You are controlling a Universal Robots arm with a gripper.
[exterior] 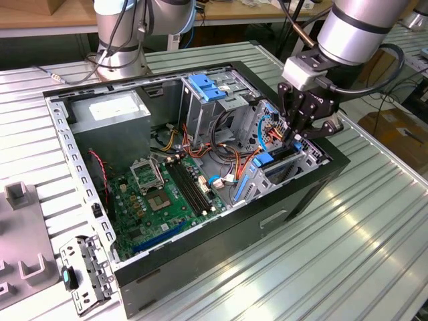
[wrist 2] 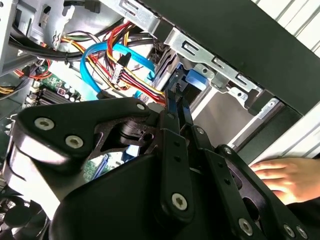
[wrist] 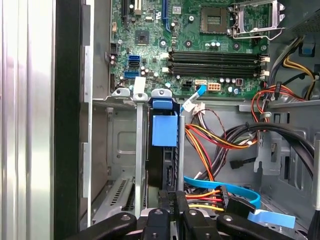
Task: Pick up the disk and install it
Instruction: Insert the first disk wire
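Our black claw [exterior: 296,136] is closed on the edge of the dark grey, blue-railed disk [wrist: 164,150], which stands directly below it in the metal drive bay [wrist: 122,150]. We judge installation under way; seating calls for a straight push.

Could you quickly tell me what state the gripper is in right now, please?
Gripper: shut on the disk, which stands on edge in the drive bay of the computer case.

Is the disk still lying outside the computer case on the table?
No. In the first wrist view the disk stands on edge inside the metal drive bay of the case, with the gripper at its near end.
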